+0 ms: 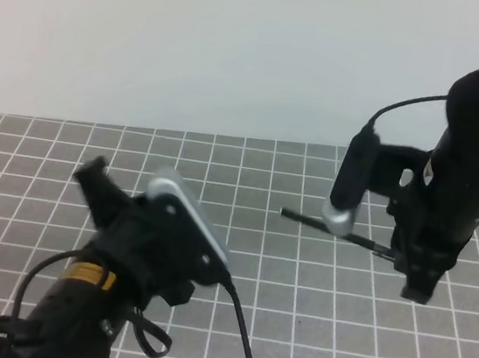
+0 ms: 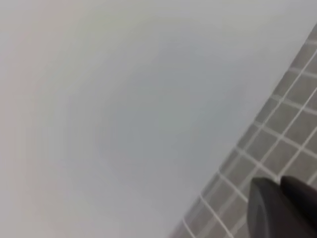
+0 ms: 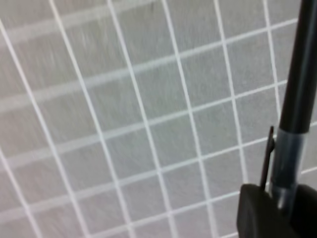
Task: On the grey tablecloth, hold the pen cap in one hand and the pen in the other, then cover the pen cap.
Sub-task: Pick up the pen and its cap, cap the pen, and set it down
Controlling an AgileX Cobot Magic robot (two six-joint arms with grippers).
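The pen [image 1: 305, 219] hangs level above the grey tablecloth [image 1: 332, 350], pointing left out of my right gripper [image 1: 396, 253]. In the right wrist view the black pen [image 3: 302, 74] runs down into the clear-greyish pen cap [image 3: 286, 158], which sits on it with its clip showing. My right gripper [image 3: 285, 210] is shut there, on the capped end. My left gripper [image 1: 92, 174] is raised at the left, pointing up and away, well apart from the pen. Its dark fingertips [image 2: 270, 208] are shut with nothing between them, over the cloth's edge [image 2: 292, 129].
A plain pale wall [image 1: 239, 47] rises behind the cloth's far edge. A black cable [image 1: 237, 329] trails from the left arm across the cloth's front. The right arm's wrist camera [image 1: 352, 181] hangs just above the pen.
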